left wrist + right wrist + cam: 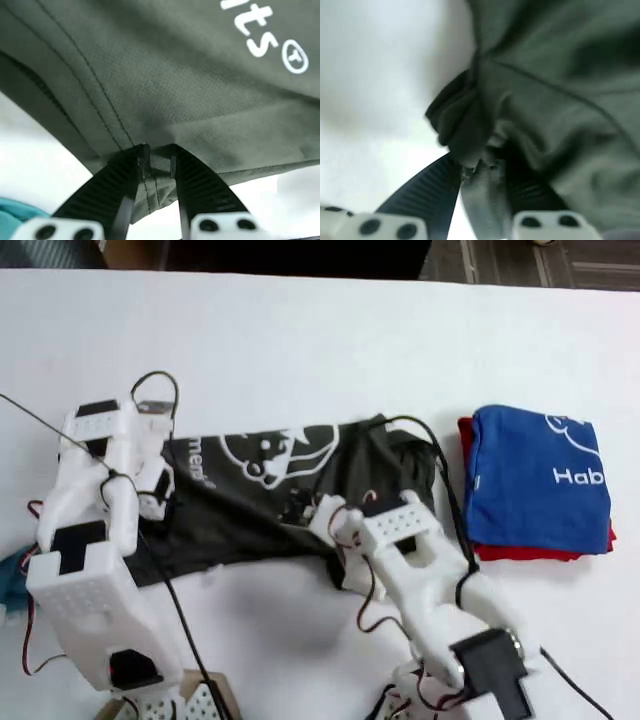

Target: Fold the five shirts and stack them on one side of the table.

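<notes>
A black shirt with white print lies partly folded across the middle of the white table. My left gripper is shut on the black shirt's hem at its left end, the cloth pinched between the black fingers. My right gripper is shut on a bunched fold of the black shirt near its lower right edge. In the high view the left arm stands at the shirt's left and the right arm at its right. A folded blue shirt rests on a folded red shirt at the right.
A teal cloth peeks out at the table's left edge, also seen as teal cloth near the left gripper. Cables trail over the black shirt. The far half of the table is bare white.
</notes>
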